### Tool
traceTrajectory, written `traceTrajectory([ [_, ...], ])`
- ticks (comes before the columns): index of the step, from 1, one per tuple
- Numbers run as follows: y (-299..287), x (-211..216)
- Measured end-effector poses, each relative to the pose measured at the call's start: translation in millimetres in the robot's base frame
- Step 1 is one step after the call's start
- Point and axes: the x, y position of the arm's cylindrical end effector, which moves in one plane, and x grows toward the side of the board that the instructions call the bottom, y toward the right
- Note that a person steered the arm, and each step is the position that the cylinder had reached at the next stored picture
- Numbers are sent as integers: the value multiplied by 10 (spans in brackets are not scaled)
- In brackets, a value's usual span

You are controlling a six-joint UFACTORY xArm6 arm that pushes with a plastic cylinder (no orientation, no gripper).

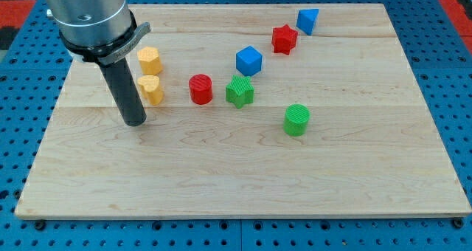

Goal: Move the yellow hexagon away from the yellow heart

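A pale wooden board (pixel 243 184) lies on blue pegboard (pixel 442 52). It carries two yellow, two red, two green, two blue blocks. The rod's tip (pixel 135 122), holding nothing, stands near the board's left edge.

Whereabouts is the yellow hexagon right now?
The yellow hexagon sits near the board's upper left in the camera view, just above the yellow heart, with my tip below and left of both.
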Motion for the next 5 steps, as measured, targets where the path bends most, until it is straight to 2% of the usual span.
traceTrajectory([
  [2,437,-621],
  [3,470,-282],
  [5,299,-431],
])
